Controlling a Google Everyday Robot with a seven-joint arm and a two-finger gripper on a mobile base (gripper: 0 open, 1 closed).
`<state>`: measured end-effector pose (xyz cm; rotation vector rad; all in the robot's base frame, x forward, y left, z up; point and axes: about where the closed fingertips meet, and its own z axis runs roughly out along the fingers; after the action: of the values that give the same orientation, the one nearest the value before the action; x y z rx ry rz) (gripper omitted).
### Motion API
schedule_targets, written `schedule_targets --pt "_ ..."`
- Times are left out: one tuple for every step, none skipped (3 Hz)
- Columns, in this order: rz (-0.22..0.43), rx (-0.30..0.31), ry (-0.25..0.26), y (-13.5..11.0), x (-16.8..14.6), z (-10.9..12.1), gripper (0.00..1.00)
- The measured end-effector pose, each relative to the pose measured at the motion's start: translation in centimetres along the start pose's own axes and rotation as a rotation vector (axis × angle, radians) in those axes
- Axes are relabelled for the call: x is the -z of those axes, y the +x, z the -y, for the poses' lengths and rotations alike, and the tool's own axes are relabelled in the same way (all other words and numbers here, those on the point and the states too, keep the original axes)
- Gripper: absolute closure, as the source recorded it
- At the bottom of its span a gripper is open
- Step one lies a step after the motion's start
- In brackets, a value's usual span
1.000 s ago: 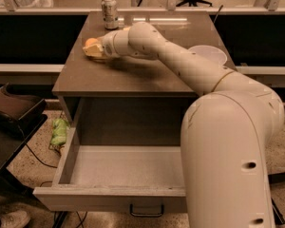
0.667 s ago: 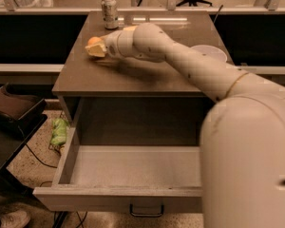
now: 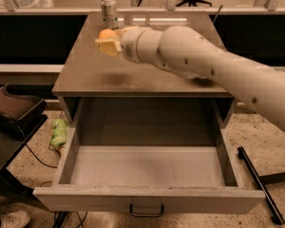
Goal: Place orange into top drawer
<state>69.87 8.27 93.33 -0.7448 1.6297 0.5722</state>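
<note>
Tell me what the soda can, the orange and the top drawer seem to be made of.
Soda can: probably aluminium, judging by its silvery sheen.
Orange: fruit peel, smooth and matt, in the claw at the table's back left.
Top drawer: flat, matt grey panels, perhaps laminate or painted wood. Its loop handle looks like dark metal.

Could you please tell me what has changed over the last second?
The claw, at the orange, shifted slightly toward the picture's right, and the arm lost its bulky lower part from view. The claw grips the orange. The can and open top drawer stayed put.
</note>
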Motion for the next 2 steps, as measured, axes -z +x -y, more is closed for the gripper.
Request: schedule_targets --pt "-0.048 -0.041 0.024 1.6 6.5 -3.7 1.00" --pt "-0.291 -0.138 0.017 13.4 14.9 -5.3 1.00"
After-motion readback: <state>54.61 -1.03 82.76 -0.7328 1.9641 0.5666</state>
